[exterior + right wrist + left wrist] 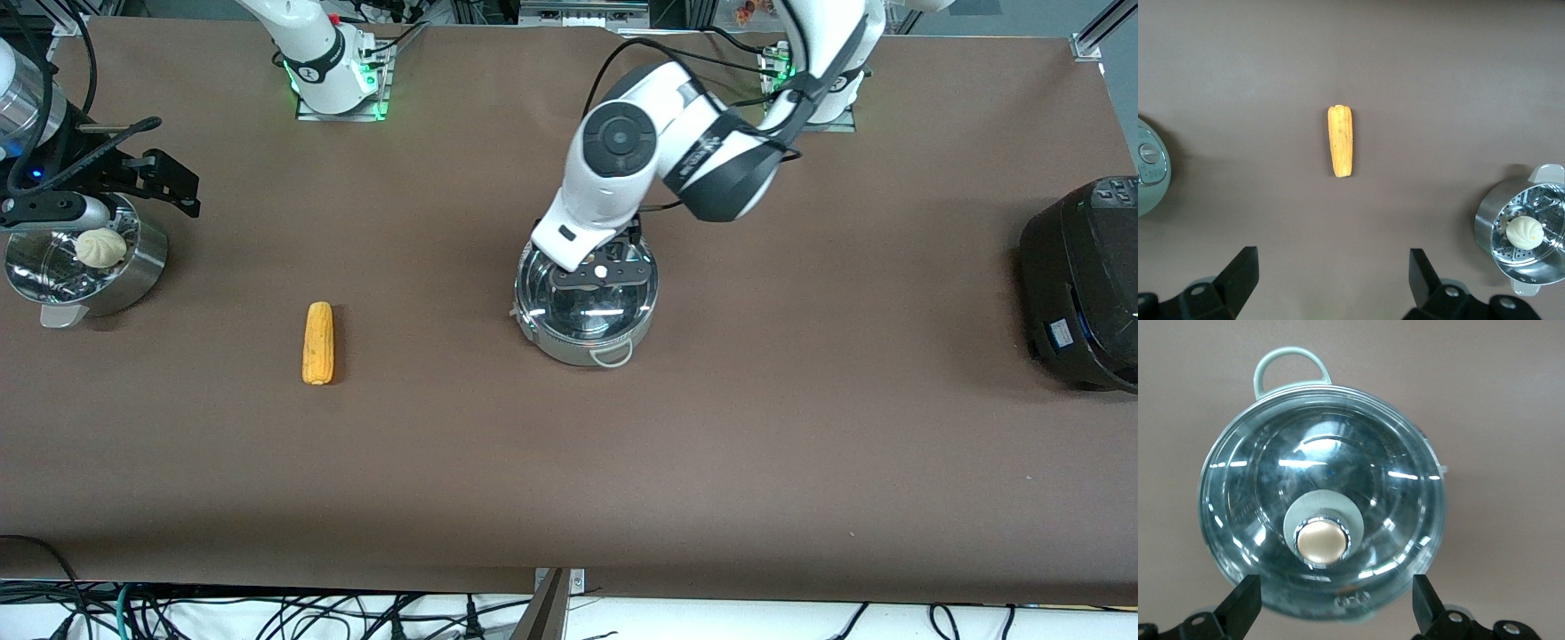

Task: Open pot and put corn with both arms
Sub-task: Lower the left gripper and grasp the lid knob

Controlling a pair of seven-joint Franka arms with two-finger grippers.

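Corn [317, 342] lies untouched on table [711, 462].
My left gripper [601, 274] (spread) over pot [587, 307] lid; right gripper [169, 182] spread, waiting high over table.

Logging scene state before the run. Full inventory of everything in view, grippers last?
pot: 1, pale mint-green, mid-table, loop handle toward the front camera.
lid: 1, clear glass, on the pot, closed.
knob: 1, brass-coloured, at the lid's centre.
corn: 1, yellow-orange, flat on the table between the pot and the steamer bowl.
steamer bowl: 1, perforated steel, at the right arm's end of the table.
bun: 1, white, in the steamer bowl.
cooker: 1, black, at the left arm's end of the table.
table: 1, brown surface.
left gripper: 1, black, open, over the lid, not touching the knob.
right gripper: 1, black, open, holding nothing, high over the table.
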